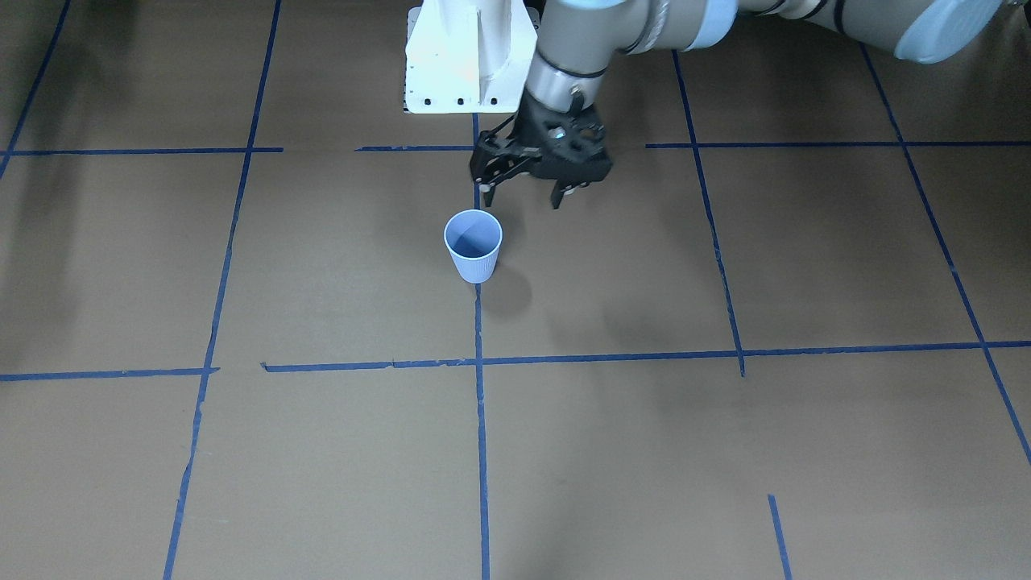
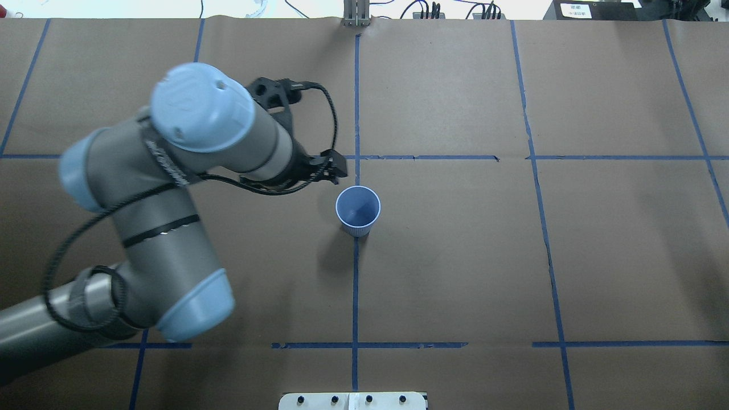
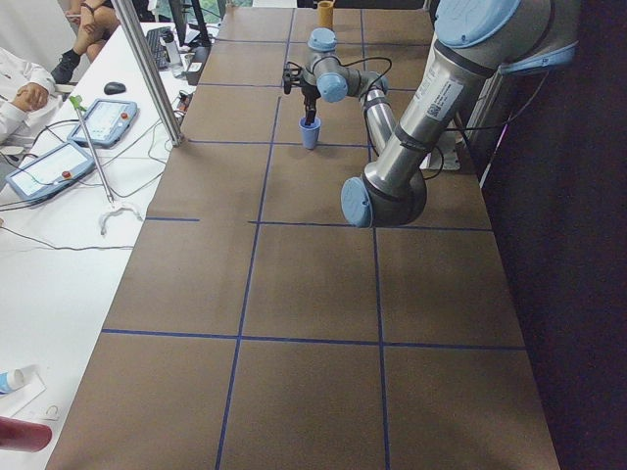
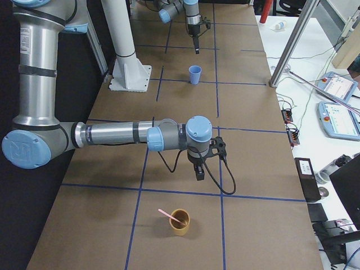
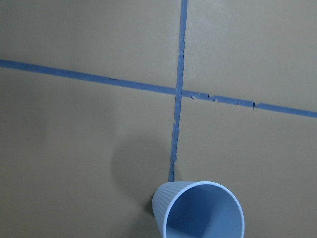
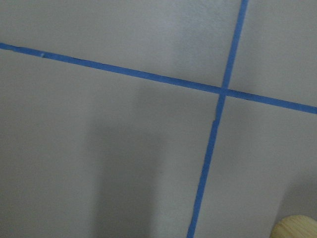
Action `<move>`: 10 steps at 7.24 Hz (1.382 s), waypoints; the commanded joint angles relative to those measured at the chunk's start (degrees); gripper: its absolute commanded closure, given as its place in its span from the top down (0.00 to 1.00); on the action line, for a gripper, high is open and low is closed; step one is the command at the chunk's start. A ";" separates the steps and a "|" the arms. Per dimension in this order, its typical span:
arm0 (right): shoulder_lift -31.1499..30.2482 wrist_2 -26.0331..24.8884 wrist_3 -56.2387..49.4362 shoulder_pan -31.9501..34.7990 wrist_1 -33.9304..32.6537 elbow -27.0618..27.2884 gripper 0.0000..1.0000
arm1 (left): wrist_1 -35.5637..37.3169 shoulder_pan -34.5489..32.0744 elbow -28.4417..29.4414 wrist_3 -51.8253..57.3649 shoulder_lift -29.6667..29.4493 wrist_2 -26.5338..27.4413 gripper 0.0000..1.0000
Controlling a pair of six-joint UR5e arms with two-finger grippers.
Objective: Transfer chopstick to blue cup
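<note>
The blue cup [image 1: 473, 244] [image 2: 357, 209] stands upright with nothing in it, on a blue tape line mid-table. My left gripper [image 1: 522, 192] hovers just above and beside it, toward my left; its fingers [image 1: 486, 179] are spread open with nothing between them. The left wrist view shows the blue cup [image 5: 198, 212] at its bottom edge. The chopstick [image 4: 165, 214] leans out of a tan cup [image 4: 180, 221] at my right end of the table. My right gripper [image 4: 198, 173] hangs a little way above the table near that tan cup; I cannot tell whether it is open or shut.
The white arm pedestal [image 1: 467, 56] stands at the table's robot side. Along the operators' side are a metal post [image 4: 292, 50], teach pendants [image 4: 340, 118] and cables. A person's sleeve [image 3: 20, 83] rests by the pendants. The tan cup's rim [image 6: 297, 229] shows in the right wrist view.
</note>
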 commanded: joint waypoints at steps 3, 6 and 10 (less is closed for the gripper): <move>-3.27 -2.03 -13.57 11.34 -0.07 -8.46 0.99 | 1.62 -8.61 -6.16 3.56 9.63 -11.21 1.00; -6.71 -4.83 -13.58 11.52 -0.07 -8.63 1.00 | 1.62 -8.52 -7.75 2.86 9.72 -11.30 1.00; -6.45 -5.81 -12.62 11.52 -0.07 -10.75 0.56 | 1.62 -8.26 -7.66 2.86 10.16 -11.30 1.00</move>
